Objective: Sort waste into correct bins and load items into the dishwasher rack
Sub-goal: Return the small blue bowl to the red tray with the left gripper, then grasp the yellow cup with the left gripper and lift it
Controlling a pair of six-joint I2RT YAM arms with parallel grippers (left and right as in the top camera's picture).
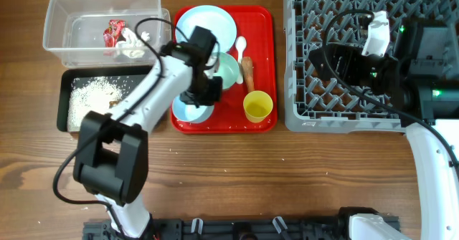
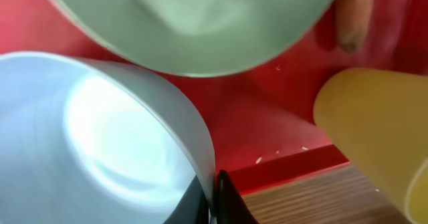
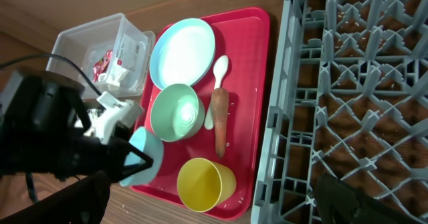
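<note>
My left gripper [image 1: 204, 97] is shut on the rim of the small light-blue bowl [image 1: 192, 112] at the red tray's front left corner; the wrist view shows the fingers [image 2: 212, 198] pinching that rim [image 2: 194, 137]. On the tray lie the light-blue plate [image 1: 206, 24], pale green-white bowl [image 1: 229, 69], white spoon [image 1: 241, 48], carrot-like stick [image 1: 247, 72] and yellow cup [image 1: 258, 106]. My right gripper [image 1: 326, 59] is open and empty over the grey dishwasher rack [image 1: 358, 118]. The clear tub [image 1: 72, 14] holds the red-and-white wrapper [image 1: 113, 34] and paper scrap [image 1: 133, 50]. The black tray [image 1: 64, 100] holds rice [image 1: 93, 93].
The flat red serving tray [image 1: 262, 18] sits between the bins and the rack. A few loose rice grains [image 1: 170, 152] lie on the wooden table in front of the tray. The right arm's cable loops over the rack.
</note>
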